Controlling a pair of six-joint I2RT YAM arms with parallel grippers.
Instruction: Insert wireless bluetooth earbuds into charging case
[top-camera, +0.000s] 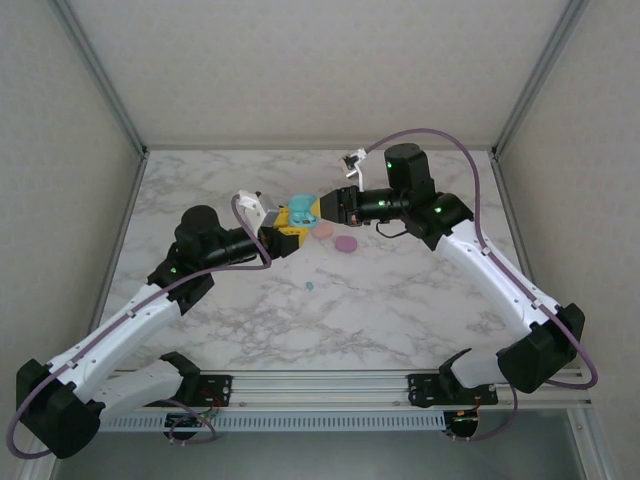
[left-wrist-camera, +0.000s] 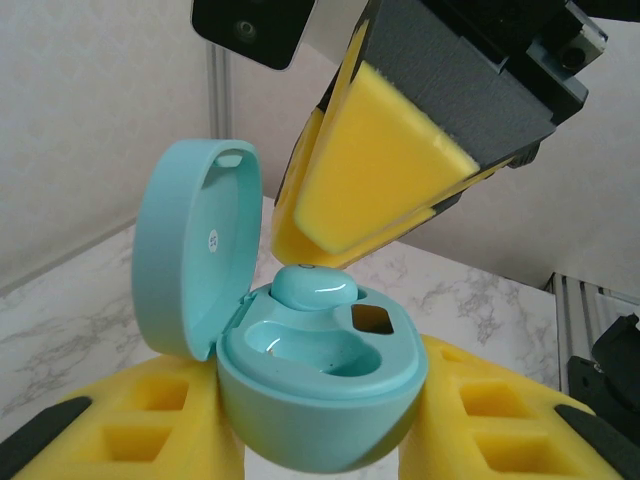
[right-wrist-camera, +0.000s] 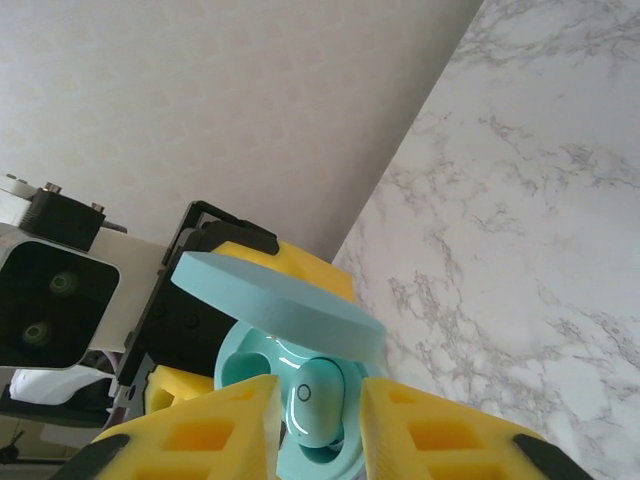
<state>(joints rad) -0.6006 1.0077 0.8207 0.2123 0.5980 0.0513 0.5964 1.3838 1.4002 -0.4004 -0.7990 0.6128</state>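
Note:
My left gripper (top-camera: 290, 222) is shut on the base of an open teal charging case (left-wrist-camera: 320, 400), holding it above the table; its lid (left-wrist-camera: 190, 250) stands up on the left. One teal earbud (left-wrist-camera: 313, 287) sits in the far slot, and the near slot (left-wrist-camera: 320, 350) is empty. My right gripper (right-wrist-camera: 318, 385) hovers right over that earbud (right-wrist-camera: 318, 410), open a little, with a thin gap at each yellow pad. Its finger (left-wrist-camera: 380, 160) hangs just above the case. Another tiny teal earbud (top-camera: 310, 286) lies on the table.
A peach-pink oval case (top-camera: 324, 230) and a purple one (top-camera: 346, 243) lie on the marble table (top-camera: 400, 310) just below the two grippers. Walls with metal posts close in the back and both sides.

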